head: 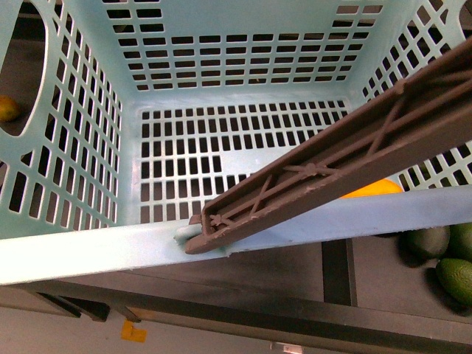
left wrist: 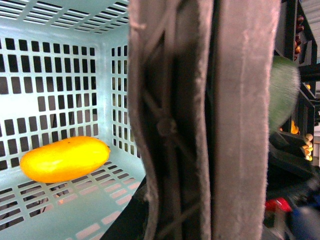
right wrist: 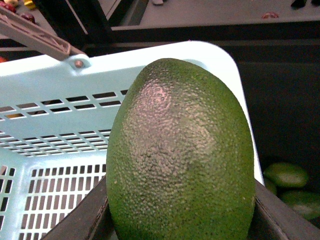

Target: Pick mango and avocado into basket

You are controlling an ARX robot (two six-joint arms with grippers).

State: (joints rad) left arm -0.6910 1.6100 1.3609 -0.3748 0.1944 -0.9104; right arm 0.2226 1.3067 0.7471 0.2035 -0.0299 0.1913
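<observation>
- Your right gripper (right wrist: 182, 222) is clamped on the avocado (right wrist: 180, 150). A dark finger (right wrist: 82, 217) presses on each side of its lower half. The fruit stands upright between them, narrow end up.
- Behind the held avocado you see a corner of the basket (right wrist: 50, 95), with its rim and slotted wall. You cannot tell from this view whether the fruit hangs over the inside or just outside the rim.
- The mango (left wrist: 65, 158) lies on its side on the basket's slotted floor, close to a corner, with nothing gripping it. In the front view only a sliver of it shows, near the right wall and tucked behind the handle (head: 332, 166).
- That brown handle lies slanted across the basket, its low end touching the near rim.
- The handle fills most of your left wrist view, so you cannot tell whether the left arm's fingers are apart or together.
- Three loose avocados (head: 428, 240) lie outside the basket on the dark table (head: 295, 273), to its right, well apart from both grippers.
</observation>
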